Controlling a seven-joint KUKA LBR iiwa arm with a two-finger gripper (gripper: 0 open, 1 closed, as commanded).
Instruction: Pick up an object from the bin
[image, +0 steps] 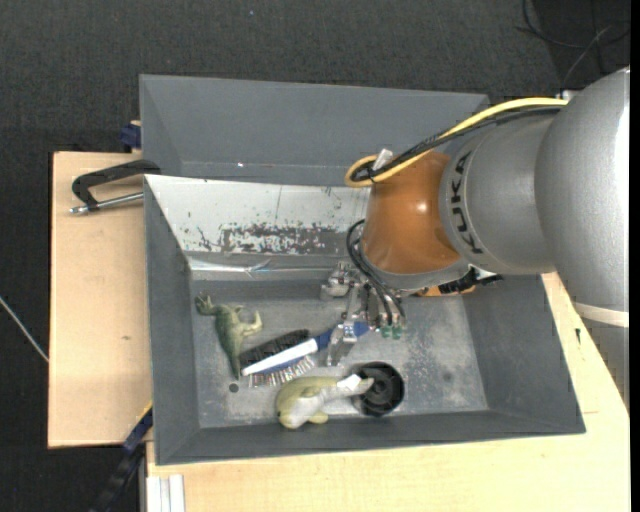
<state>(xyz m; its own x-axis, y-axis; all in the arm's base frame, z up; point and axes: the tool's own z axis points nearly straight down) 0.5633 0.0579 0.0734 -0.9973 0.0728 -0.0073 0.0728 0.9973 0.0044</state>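
I am watching the gripper hanging low over the middle of the bin, just right of centre on the floor. The arm is reaching in from the right, and its orange cover and yellow cable are blocking my view of the back right part of the floor. I cannot tell whether the gripper is spread or pressed together; the wrist hardware is hiding that from me.

The thing nearest under it is a brush with a blue handle, a black back and white bristles. It is lying flat and slanted, with the blue handle end pointing up and right, just beside the gripper's tip. I cannot tell whether the two are touching.

Other things are crowding that brush. A green toy dinosaur is lying along its left side, its tail close to the bristle end. A pale toy animal is lying just in front of the brush, near the front wall, and its white end is resting against a black ring that is sitting just in front of the gripper.
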